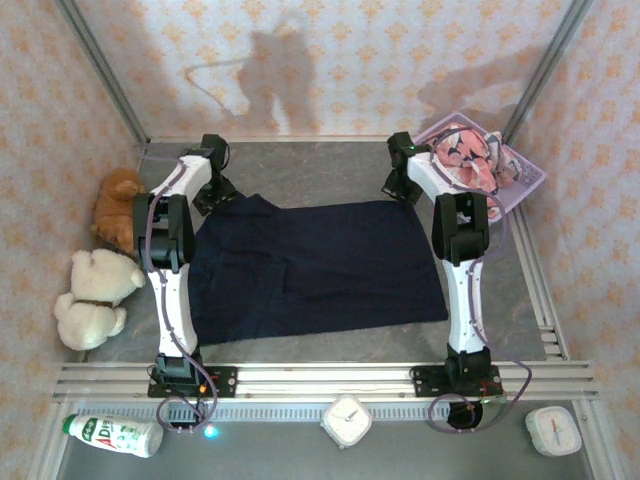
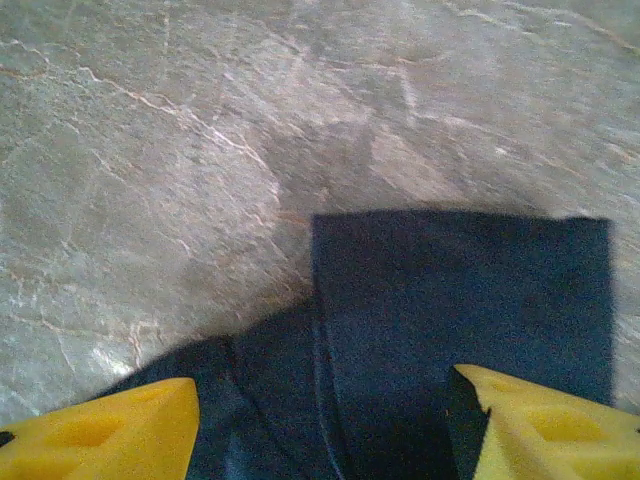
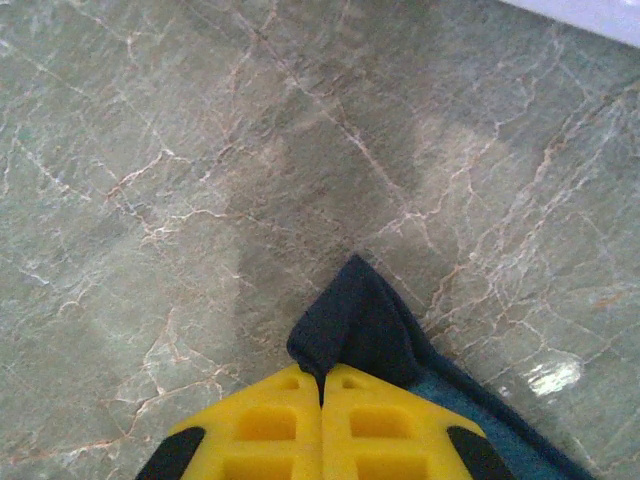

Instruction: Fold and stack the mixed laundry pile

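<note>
Dark navy garment [image 1: 320, 265] flat on the bench [image 1: 320, 175], 1 corner pinched.
It lay between the 2 arms, the right pincer [image 3: 322, 380] clamped shut on its far right corner, the left pincer [image 2: 325, 390] open over its far left corner. The salmon-pink shark-print garment [image 1: 468, 160] sat in the lavender basket [image 1: 530, 182] at the bench's far right.
</note>
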Robot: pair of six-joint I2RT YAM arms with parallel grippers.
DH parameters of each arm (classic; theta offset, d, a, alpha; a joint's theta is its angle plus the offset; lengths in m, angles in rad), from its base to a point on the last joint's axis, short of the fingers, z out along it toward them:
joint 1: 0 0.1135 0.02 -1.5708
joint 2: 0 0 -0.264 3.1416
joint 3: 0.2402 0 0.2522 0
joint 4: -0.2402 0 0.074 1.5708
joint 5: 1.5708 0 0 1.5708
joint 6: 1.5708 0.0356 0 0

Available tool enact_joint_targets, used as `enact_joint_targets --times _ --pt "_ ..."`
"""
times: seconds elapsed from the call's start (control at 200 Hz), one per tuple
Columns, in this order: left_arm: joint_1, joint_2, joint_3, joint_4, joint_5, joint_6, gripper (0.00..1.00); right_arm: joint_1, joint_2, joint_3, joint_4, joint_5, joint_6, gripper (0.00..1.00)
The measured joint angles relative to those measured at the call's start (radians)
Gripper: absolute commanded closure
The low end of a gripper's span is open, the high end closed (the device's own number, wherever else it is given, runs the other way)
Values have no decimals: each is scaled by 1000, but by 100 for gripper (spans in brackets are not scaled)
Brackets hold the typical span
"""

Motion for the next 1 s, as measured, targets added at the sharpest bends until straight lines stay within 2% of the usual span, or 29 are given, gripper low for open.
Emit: enact_joint_targets --times 0.185,0.4,0.505,0.746,0.826,1.001 --pt "8 39 22 14 1 3 39 0 0 0 0 -1 0 100" --pt "8 47 25 42 0 22 52 0 0 0 0 -1 -2 100" --pt "8 48 28 59 3 25 51 0 0 0 0 -1 -8 100" --pt "8 48 97 59 4 55 37 0 0 0 -1 -1 -12 100" --pt "8 48 109 57 0 69 39 0 -1 0 -1 -1 -12 100" --pt "9 55 117 55 2 94 51 0 -1 0 -2 0 -12 100"
